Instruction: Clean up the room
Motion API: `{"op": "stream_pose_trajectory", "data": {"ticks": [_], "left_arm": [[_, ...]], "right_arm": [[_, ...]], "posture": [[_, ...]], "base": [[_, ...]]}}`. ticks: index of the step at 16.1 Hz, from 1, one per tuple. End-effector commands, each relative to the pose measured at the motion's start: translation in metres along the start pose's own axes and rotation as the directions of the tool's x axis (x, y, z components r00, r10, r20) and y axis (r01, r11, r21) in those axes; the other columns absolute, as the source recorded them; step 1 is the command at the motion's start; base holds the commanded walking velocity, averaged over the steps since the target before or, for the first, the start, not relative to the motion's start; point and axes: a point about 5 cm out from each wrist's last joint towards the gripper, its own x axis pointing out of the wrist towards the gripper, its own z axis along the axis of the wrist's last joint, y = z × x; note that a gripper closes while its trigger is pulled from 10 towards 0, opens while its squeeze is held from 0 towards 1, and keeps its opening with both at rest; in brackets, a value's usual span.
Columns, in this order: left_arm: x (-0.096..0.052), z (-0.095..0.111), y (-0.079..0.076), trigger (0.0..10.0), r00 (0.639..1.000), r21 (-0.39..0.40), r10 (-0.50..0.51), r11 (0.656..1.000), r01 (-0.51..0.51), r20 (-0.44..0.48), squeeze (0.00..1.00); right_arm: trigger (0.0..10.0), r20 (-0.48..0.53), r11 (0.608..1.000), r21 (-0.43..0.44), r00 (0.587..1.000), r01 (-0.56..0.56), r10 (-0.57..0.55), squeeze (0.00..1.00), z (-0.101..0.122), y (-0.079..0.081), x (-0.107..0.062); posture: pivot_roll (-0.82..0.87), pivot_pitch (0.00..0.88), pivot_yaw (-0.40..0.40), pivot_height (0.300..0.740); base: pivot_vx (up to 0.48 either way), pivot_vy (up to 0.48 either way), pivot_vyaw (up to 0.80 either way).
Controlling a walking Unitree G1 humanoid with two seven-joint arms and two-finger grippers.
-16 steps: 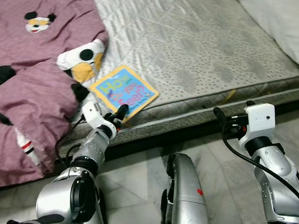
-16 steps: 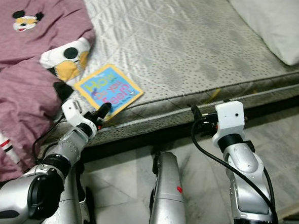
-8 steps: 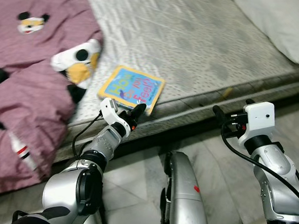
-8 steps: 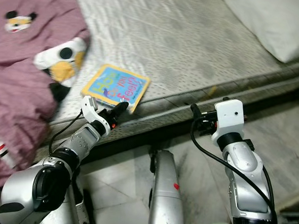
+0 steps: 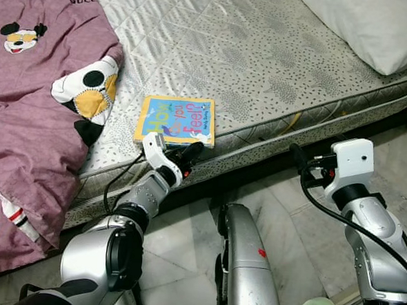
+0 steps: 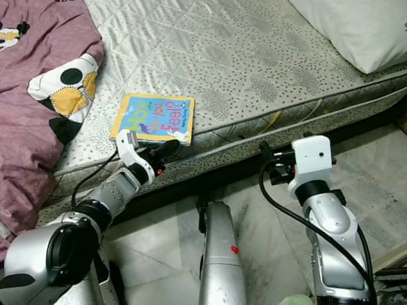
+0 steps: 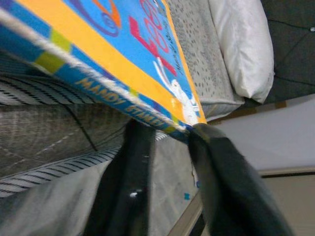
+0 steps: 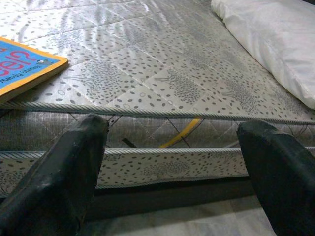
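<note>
Since the earlier frames, the left gripper (image 5: 184, 153) has closed in on the book (image 5: 177, 120) and the book has been turned, but the book's edge still lies at a slant to the mattress (image 5: 265, 52) edge. Now the left gripper is sitting right at the book's near edge, its two fingers (image 7: 216, 172) parted a little with the tips touching the book's spine; it is not gripping anything yet. The book is lying flat near the mattress edge, just beside the blanket (image 5: 33, 114). The right gripper (image 6: 267, 158) is hovering off the mattress side, well apart from the book, fingers spread wide and empty, with the pillow (image 8: 275, 39) lying beyond at the bed's far end. Judging from this, the step in hand is picking up the book. The next move is likely calling for one finger sliding under the overhanging edge and the other over the cover, then closing firmly before lifting.
</note>
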Motion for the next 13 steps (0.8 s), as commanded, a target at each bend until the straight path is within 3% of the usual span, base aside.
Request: {"op": "stream_pose_trajectory", "data": {"ticks": [1,4,9,13], "left_arm": [[-0.004,-0.004,0.006,0.0,0.999,0.009,0.035,0.999,-0.035,-0.010,0.00],[-0.012,0.009,0.020,0.0,0.983,0.051,0.145,0.987,-0.152,0.108,0.00],[-0.029,0.020,0.042,0.0,0.954,0.024,0.247,0.967,-0.255,0.169,0.00],[-0.042,0.029,0.057,0.0,0.909,-0.021,0.334,0.940,-0.339,0.248,0.00]], "right_arm": [[10.0,-0.008,1.000,-0.001,1.000,-0.001,0.001,0.00,-0.003,0.000,-0.001],[10.0,-0.011,1.000,0.000,1.000,-0.003,0.003,0.00,-0.004,0.001,-0.001],[10.0,-0.014,1.000,0.008,1.000,-0.003,0.003,0.00,-0.006,0.003,-0.001],[10.0,-0.016,1.000,0.017,1.000,0.000,0.000,0.00,-0.008,0.006,-0.002]], "posture": [[-0.34,0.137,-0.060,0.525],[-0.33,0.140,-0.060,0.525],[-0.32,0.144,-0.054,0.525],[-0.30,0.146,-0.051,0.525]], "base": [[0.000,0.000,0.00],[0.000,0.000,0.00],[0.000,0.000,0.00],[0.000,0.000,0.00]]}}
